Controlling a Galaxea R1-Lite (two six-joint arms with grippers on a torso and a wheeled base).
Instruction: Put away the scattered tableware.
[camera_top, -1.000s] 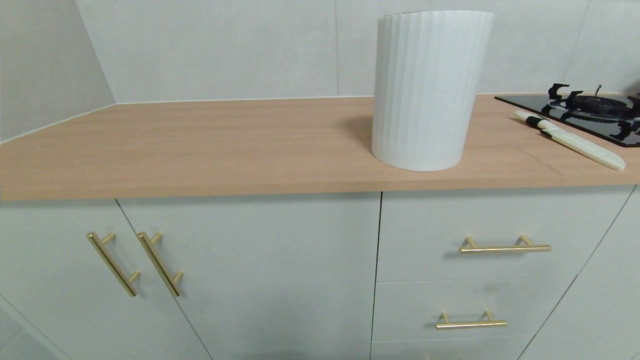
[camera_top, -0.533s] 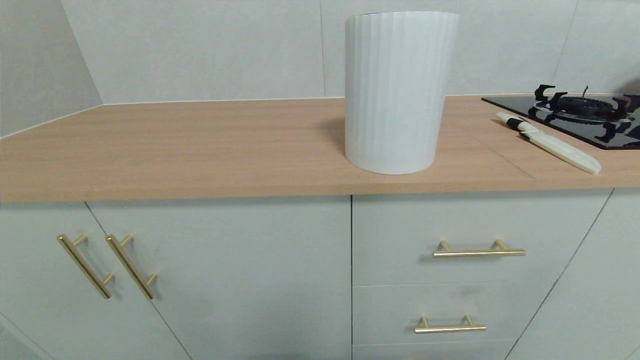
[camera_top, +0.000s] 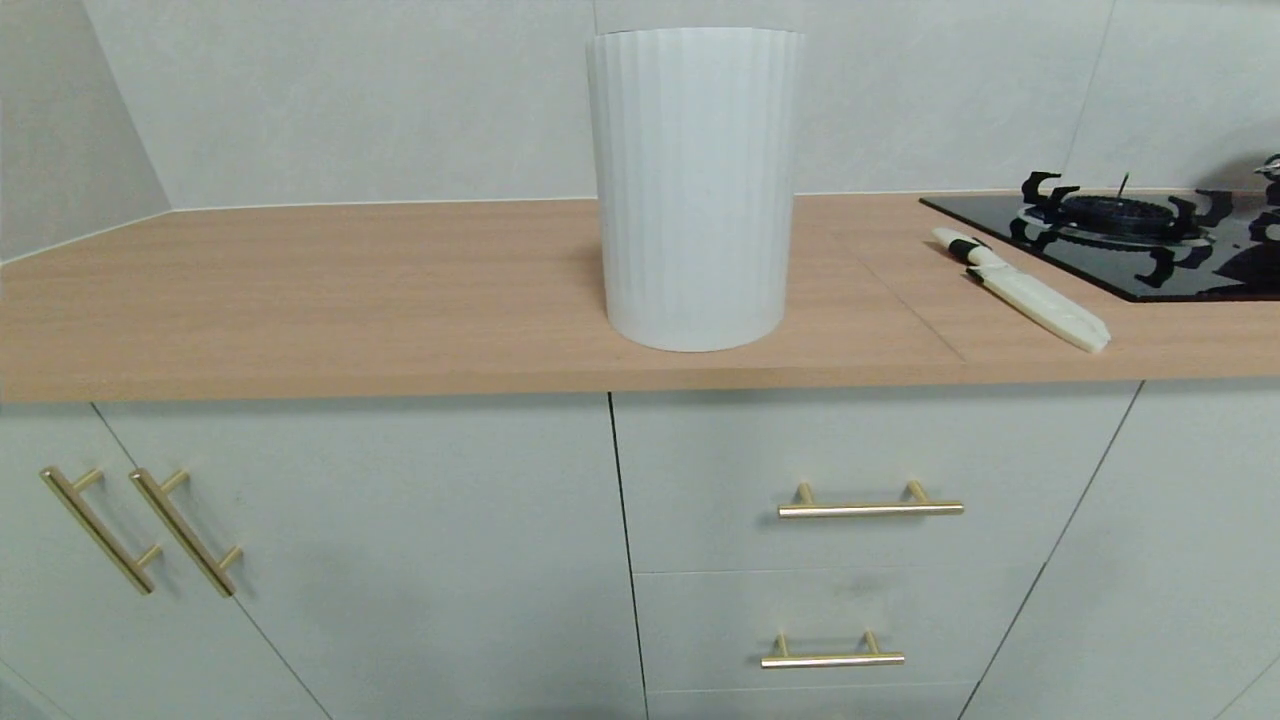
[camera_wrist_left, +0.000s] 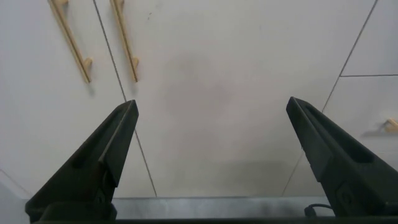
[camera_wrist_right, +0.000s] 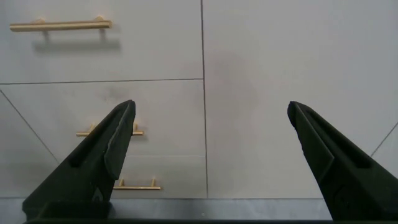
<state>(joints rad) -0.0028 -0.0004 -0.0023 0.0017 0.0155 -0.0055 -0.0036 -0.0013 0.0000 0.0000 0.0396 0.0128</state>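
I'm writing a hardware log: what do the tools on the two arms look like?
The left tool and right tool look alike: each has two dark grey, matte fingers, broad at the base and tapering to narrow tips. A thin dark cable shows beside the left tool's base.

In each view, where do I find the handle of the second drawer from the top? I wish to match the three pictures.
Head view: the second drawer handle is low, right of centre.
Left wrist view: its tip, cut by the frame; likely the same handle.
Right wrist view: the handle, partly behind the right tool.
Shared landmark: the horizontal seam just above it.
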